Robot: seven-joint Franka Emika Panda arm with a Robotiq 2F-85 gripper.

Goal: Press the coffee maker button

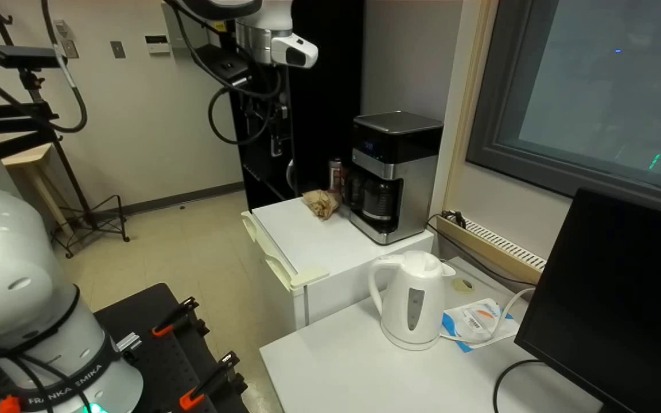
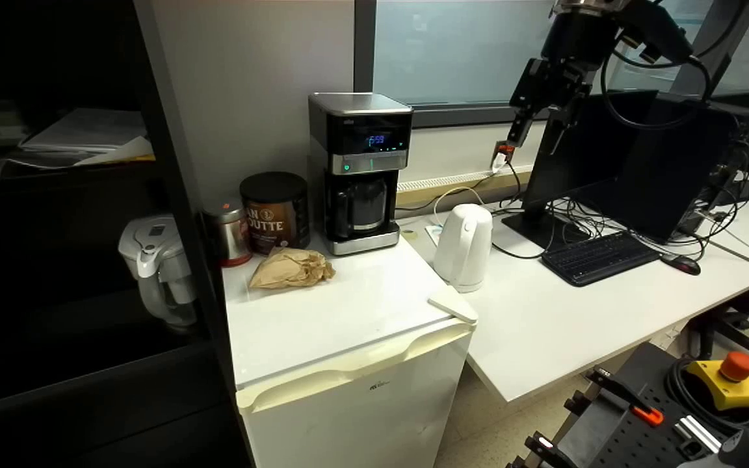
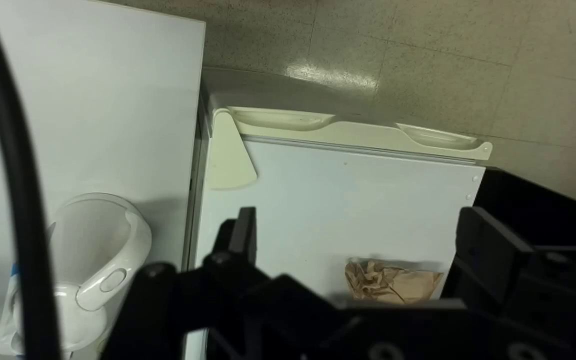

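Observation:
The coffee maker (image 1: pixel 416 186) is a black and silver boxy machine standing upright on a white mini fridge, seen in both exterior views. In an exterior view its front (image 2: pixel 369 162) shows a lit blue clock display and a small green-lit button (image 2: pixel 346 167) on the silver band. The dark carafe (image 2: pixel 367 205) sits inside it. My gripper (image 2: pixel 536 140) points downward in the air, apart from the coffee maker. In the wrist view the gripper (image 3: pixel 358 232) is open, with wide-spread fingers and nothing between them. The coffee maker does not show in the wrist view.
A crumpled brown paper bag (image 2: pixel 291 268), a dark coffee can (image 2: pixel 275 214) and a metal canister (image 2: pixel 230 234) stand by the coffee maker on the fridge (image 2: pixel 342 312). A white kettle (image 1: pixel 416 304) and a monitor (image 1: pixel 617 298) stand on the adjoining desk. A black shelf borders the fridge.

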